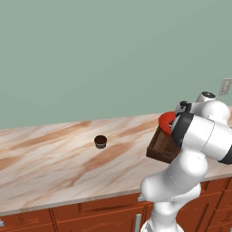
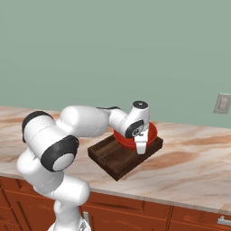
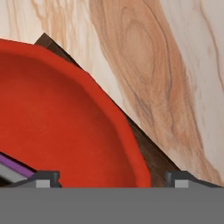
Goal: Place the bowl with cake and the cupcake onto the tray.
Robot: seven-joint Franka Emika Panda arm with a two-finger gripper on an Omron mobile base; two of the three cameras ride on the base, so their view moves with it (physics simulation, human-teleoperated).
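Pincer [image 2: 140, 149] sits at the near rim of the bowl [image 2: 151, 131], its fingertips [image 3: 47, 178] straddling that rim, one inside and one outside; I can't tell whether they pinch it. Bowl is over the tray's [image 2: 113, 158] far corner; whether it rests there I can't tell. Cupcake [image 1: 100, 141] stands on the counter [image 1: 54, 154], well left of the tray.

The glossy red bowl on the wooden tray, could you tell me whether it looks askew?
Yes. The glossy red bowl sits tilted at the far corner of the square dark wooden tray, its rim overhanging the tray's edge, with the pincer straddling that rim.
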